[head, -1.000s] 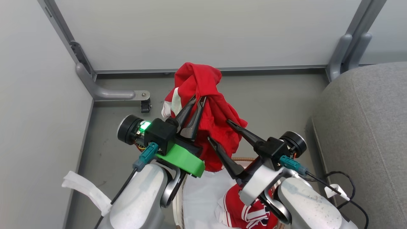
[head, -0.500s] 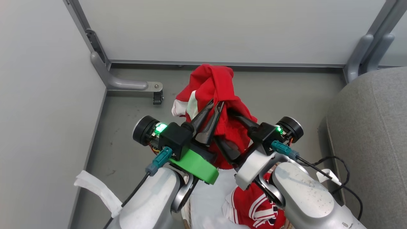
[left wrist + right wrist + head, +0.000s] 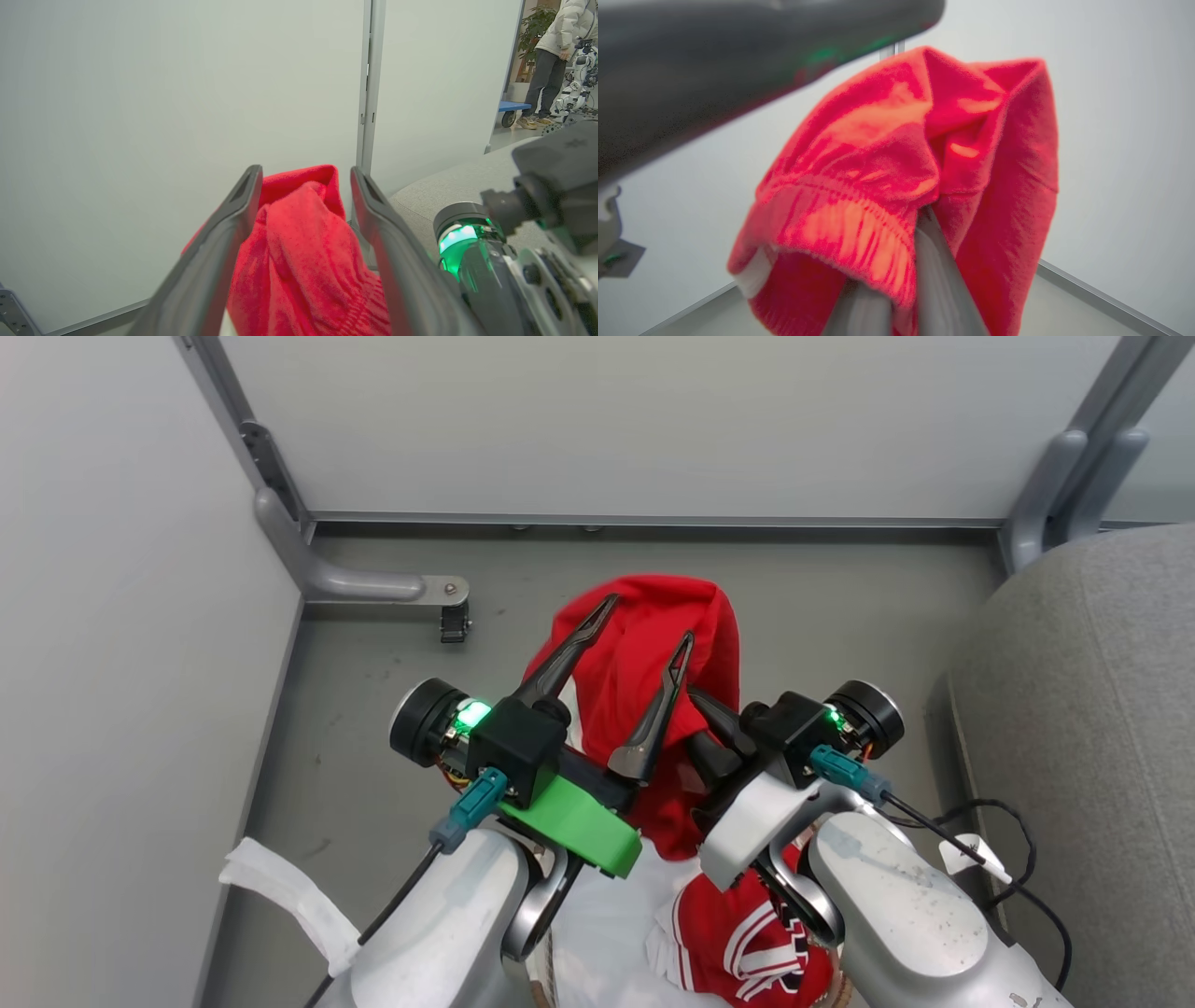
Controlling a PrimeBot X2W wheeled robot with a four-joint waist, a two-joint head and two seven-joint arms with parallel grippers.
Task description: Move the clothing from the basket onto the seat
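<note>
Apparently right gripper tight on red jersey.

Left wrist camera. Left gripper has its jaws spread wide; both dark fingers rise from the bottom edge. Red jersey sits bunched between them in a soft upright fold, its left side against the left-hand finger (contact with the other finger cannot be judged). Behind it are a pale wall panel and a grey vertical post. At right is the right arm's wrist, dark housing with a green light lit, close beside the fingers. The grey seat lies beyond it. Far upper right, a person in a pale jacket stands near a small white robot and a blue cart.
</note>
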